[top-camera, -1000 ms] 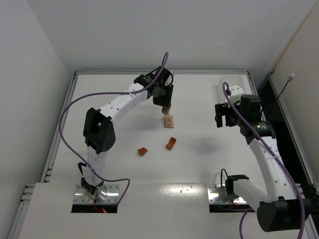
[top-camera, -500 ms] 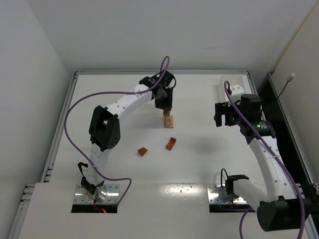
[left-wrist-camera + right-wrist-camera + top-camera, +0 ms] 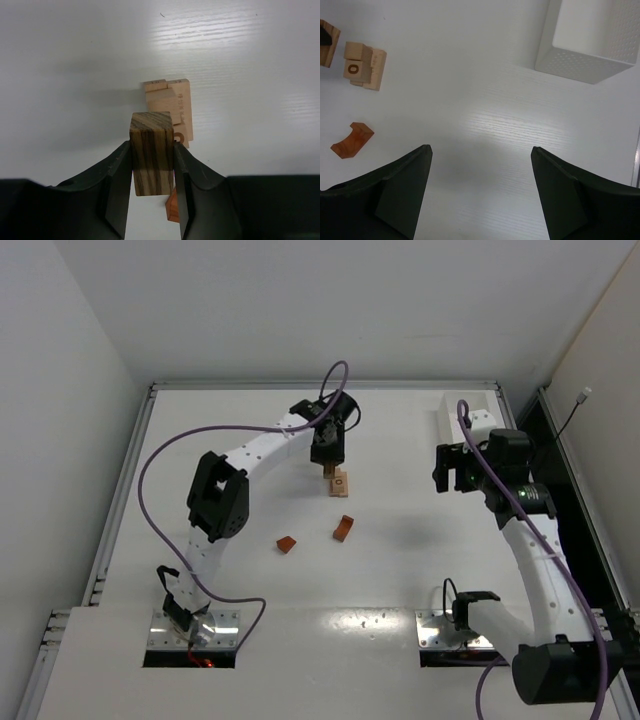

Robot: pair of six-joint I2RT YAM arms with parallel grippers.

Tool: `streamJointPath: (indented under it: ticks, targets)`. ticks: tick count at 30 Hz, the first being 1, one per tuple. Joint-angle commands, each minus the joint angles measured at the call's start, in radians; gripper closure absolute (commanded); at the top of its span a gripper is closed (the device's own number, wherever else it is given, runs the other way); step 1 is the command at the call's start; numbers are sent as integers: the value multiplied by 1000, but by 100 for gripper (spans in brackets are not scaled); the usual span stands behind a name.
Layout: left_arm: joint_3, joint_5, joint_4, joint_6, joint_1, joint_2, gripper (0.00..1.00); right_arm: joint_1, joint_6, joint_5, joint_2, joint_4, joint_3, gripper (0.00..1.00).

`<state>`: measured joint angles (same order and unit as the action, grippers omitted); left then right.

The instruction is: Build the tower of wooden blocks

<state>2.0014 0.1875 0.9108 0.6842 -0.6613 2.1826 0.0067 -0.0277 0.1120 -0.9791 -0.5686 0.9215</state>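
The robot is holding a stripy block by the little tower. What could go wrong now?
The left gripper grips the striped block, which overlaps only one edge of the tan stack in the wrist view. If it is let go off-centre, it could tip and tumble. The stack looks narrow with uneven steps, so a nudge from the block or the fingers might topple it. A falling block could also knock the arch piece lying close by.
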Motion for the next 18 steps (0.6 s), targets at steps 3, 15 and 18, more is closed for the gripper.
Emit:
streamJointPath:
  ticks: [3, 15, 18]
  targets:
    - [43, -3, -3, 52, -32, -14, 100, -20, -31, 26, 28, 41, -15, 23]
    - [53, -25, -30, 94, -41, 5, 100, -50, -49, 54, 56, 32, -33, 23]
    - [63, -25, -39, 94, -41, 14, 100, -59, -49, 63, 56, 32, -33, 23]
